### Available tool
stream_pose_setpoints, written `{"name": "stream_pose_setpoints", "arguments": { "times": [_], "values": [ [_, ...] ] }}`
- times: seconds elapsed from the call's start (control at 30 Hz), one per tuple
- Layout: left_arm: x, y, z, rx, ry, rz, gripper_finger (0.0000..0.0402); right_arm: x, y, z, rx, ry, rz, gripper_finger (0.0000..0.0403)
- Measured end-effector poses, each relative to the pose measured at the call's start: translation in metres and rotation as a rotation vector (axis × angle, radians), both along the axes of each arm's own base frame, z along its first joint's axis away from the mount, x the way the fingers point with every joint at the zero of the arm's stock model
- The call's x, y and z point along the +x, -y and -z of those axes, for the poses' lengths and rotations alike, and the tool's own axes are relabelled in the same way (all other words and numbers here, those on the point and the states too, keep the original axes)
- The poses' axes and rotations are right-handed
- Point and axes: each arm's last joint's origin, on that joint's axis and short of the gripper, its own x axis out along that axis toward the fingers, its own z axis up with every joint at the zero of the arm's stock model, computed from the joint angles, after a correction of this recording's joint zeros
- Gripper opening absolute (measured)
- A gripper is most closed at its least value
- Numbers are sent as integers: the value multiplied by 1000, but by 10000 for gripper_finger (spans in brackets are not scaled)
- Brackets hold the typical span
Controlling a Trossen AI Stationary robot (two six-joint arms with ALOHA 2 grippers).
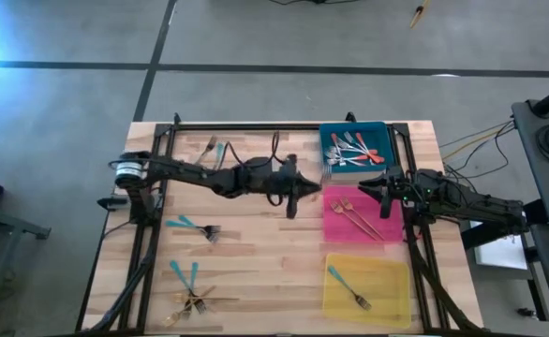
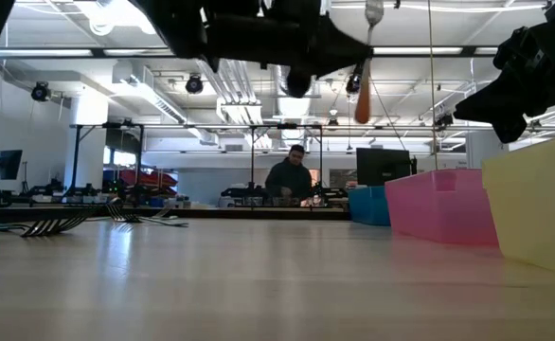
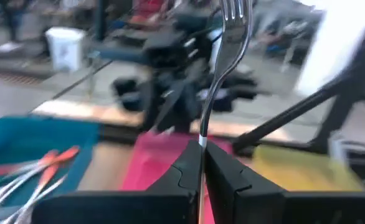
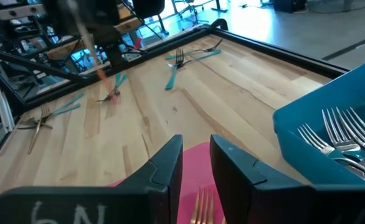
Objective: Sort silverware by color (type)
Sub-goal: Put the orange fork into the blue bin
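The left end effector [image 1: 303, 190] was pressed together on a fork [image 3: 223, 68] with a silver neck and an orange-red handle, which hung well above the worktop [image 1: 256, 271]. In the low view the fork stood almost upright, so its long axis ran roughly vertical rather than flat. The blue tray [image 1: 379, 131], which already held the other red-handled forks [image 1: 354, 150], lay just beyond the left end effector, on its left, close enough that a short reach toward that tray looked like the move to come. The pink tray [image 1: 335, 225] with two gold forks [image 1: 354, 213] sat just to its right. The right end effector [image 1: 368, 187] hung over the seam between the blue and pink trays with its fingers spread a little and nothing between them. It was nearer the blue tray, but empty.
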Motion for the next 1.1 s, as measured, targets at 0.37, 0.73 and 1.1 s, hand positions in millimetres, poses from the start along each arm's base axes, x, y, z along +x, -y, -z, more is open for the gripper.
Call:
{"name": "stream_pose_setpoints", "arguments": {
  "times": [0.37,0.73,1.1],
  "values": [
    [8,-2,15,-10,46,20,0,0,0,0,-1,0,4,73],
    [4,-30,4,4,138,-84,0,1,1,-1,-407,-90,-83,73],
    [1,-51,4,-16,142,-132,0,11,6,-24,-121,244,104,73]
  ]
}}
